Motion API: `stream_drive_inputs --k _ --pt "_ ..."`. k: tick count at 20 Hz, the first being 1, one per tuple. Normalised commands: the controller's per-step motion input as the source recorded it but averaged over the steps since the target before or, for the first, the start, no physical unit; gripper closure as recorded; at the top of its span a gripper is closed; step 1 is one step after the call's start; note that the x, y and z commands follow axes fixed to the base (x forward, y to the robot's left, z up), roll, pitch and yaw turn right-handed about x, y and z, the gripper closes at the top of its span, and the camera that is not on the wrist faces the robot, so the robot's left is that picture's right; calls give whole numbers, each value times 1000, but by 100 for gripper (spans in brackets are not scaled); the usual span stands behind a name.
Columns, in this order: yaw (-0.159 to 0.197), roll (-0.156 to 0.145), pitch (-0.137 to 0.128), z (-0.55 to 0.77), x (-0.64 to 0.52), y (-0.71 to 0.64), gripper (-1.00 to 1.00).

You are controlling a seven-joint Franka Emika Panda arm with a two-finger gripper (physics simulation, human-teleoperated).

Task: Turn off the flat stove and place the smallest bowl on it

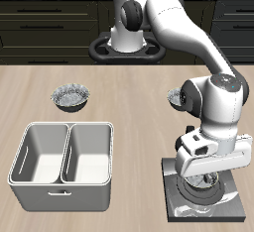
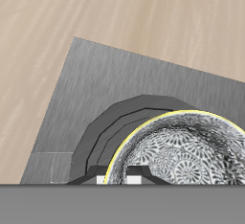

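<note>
Fingers look clamped on the smallest bowl, low over the stove; letting go off-centre risks it tipping off the dark rings.

Glossy white arm, black joints
</note>
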Motion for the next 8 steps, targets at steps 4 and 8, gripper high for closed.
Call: stream_drive_inputs --k 4,8 --pt "-11 20 44 -133 26 40 -100" --pt "3 3 -9 155 -55 0 -100"
